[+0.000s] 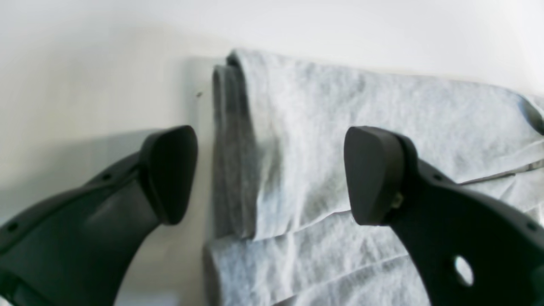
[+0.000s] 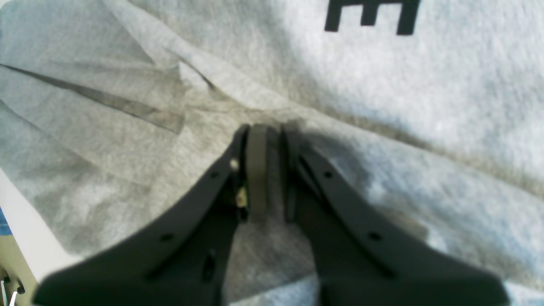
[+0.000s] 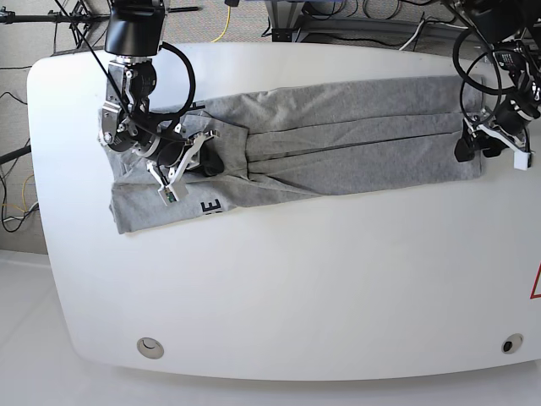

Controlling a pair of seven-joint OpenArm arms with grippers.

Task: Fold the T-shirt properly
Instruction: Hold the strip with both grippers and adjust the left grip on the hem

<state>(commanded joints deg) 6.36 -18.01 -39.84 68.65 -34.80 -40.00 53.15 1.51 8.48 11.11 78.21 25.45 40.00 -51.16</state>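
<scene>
Left gripper (image 1: 270,176) of yours hovers at the T-shirt's (image 3: 355,139) end with its fingers spread apart, folded cloth showing between them. Your right gripper (image 2: 267,174) has its fingertips pinched together on a grey fold at the other end. You have the shirt stretched long across the far side of a smooth white table (image 3: 287,288), whose near corners are rounded and carry small round fittings (image 3: 150,348). Cables (image 3: 19,190) trail over the floor to the side. Black block lettering (image 3: 210,205) shows on the cloth; you can make out an "E".
</scene>
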